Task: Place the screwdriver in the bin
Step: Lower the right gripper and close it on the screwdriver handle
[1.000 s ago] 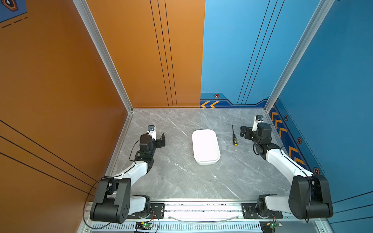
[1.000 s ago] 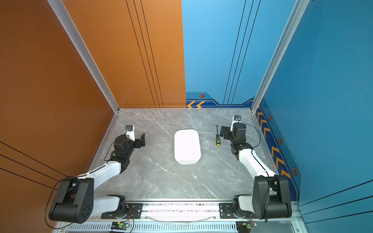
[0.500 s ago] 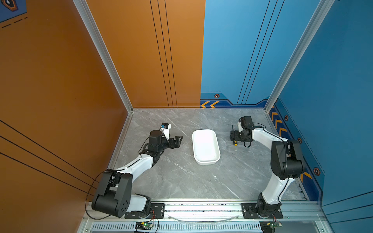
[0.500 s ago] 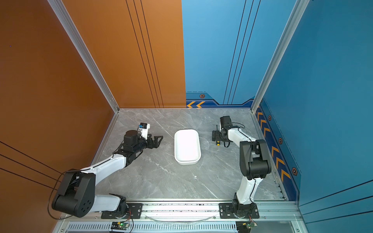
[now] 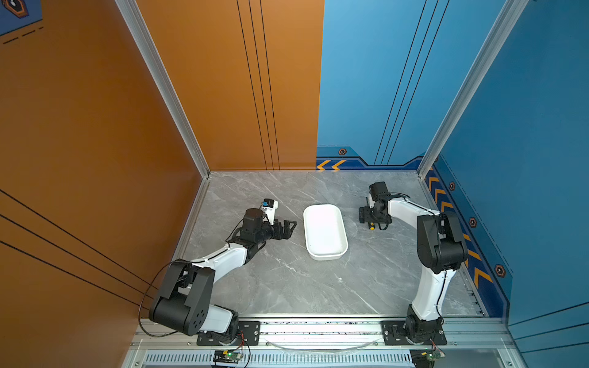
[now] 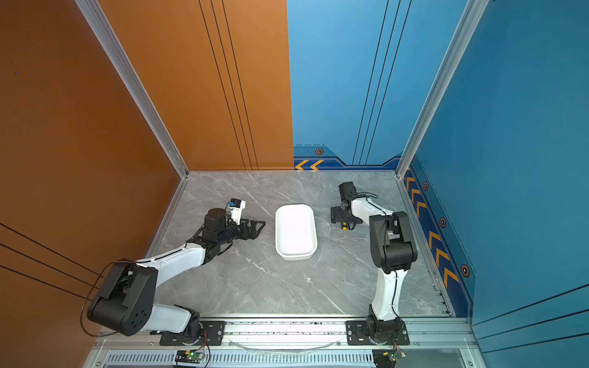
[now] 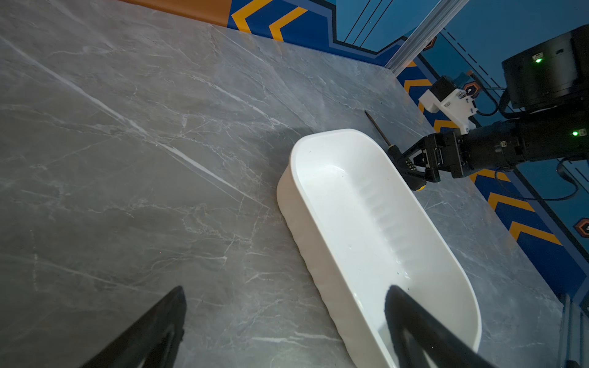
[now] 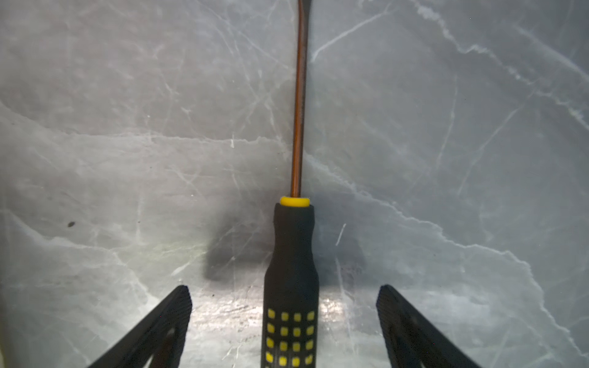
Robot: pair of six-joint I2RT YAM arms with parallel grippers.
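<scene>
I've got two top views from one head, high above the front rail, side by side, angled down and back; both take in the whole table from far off, nearly the same pic; left wrist cam sits low and near, looking across the bin to the right gripper, so it overlaps w/ the top pair there; right wrist cam is v. close, facing along the screwdriver onto the table, w/ its own fingers at the frame's edge.
</scene>
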